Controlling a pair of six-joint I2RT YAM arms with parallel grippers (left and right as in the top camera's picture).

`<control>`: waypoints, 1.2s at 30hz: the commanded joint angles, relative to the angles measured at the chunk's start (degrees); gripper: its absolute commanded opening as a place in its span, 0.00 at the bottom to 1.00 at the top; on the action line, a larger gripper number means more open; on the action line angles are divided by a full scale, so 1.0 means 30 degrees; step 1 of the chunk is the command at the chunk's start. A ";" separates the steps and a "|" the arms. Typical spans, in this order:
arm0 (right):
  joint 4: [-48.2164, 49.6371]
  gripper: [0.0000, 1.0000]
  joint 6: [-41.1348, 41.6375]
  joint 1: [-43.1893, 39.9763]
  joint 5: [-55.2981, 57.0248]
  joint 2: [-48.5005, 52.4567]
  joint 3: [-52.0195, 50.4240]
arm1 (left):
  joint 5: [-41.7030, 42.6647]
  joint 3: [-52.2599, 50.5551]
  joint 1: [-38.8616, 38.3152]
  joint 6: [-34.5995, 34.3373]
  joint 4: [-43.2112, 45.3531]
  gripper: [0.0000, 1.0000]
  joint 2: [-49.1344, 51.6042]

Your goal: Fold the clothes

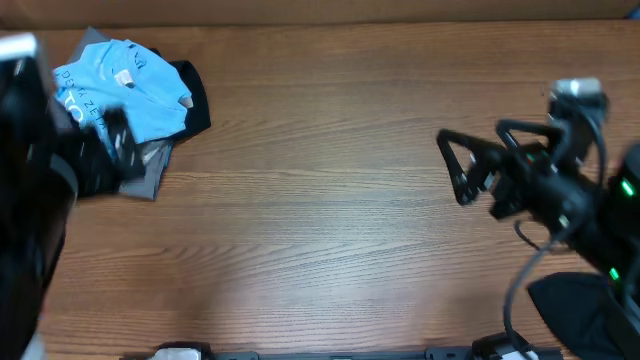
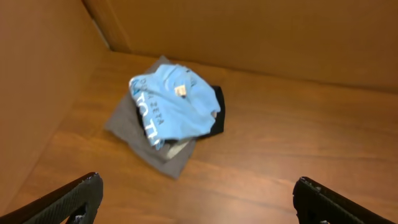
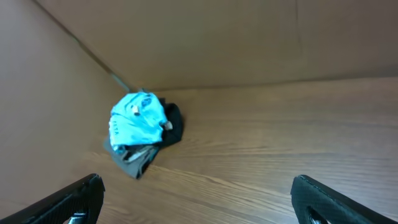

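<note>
A pile of clothes lies at the table's far left corner: a light blue shirt (image 1: 125, 85) with white lettering on top, a black garment (image 1: 195, 100) under its right side and a grey garment (image 1: 150, 170) at the bottom. The pile also shows in the left wrist view (image 2: 168, 102) and small in the right wrist view (image 3: 137, 121). My left gripper (image 2: 196, 196) is open and empty, high above the table. My right gripper (image 1: 458, 170) is open and empty over the right side of the table, far from the clothes.
Cardboard walls (image 2: 249, 31) stand behind the table and along its left side. A black object (image 1: 590, 315) lies at the front right corner under the right arm. The wooden tabletop (image 1: 320, 220) stretches between the arms.
</note>
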 commanded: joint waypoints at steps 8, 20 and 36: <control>-0.0022 1.00 -0.0066 -0.0015 0.0146 -0.0437 0.0255 | 0.0364 -0.9384 -0.0160 -0.0197 -0.0051 1.00 -0.5574; -0.1982 1.00 -0.0058 -0.0015 0.0138 -0.0197 0.0255 | 0.1071 -1.6007 -0.0160 -0.0816 0.0219 1.00 -0.6754; -0.2987 1.00 -0.0066 -0.0022 0.0160 -0.0131 0.0255 | 0.1078 -1.6524 -0.0160 -0.0816 0.0219 1.00 -0.4306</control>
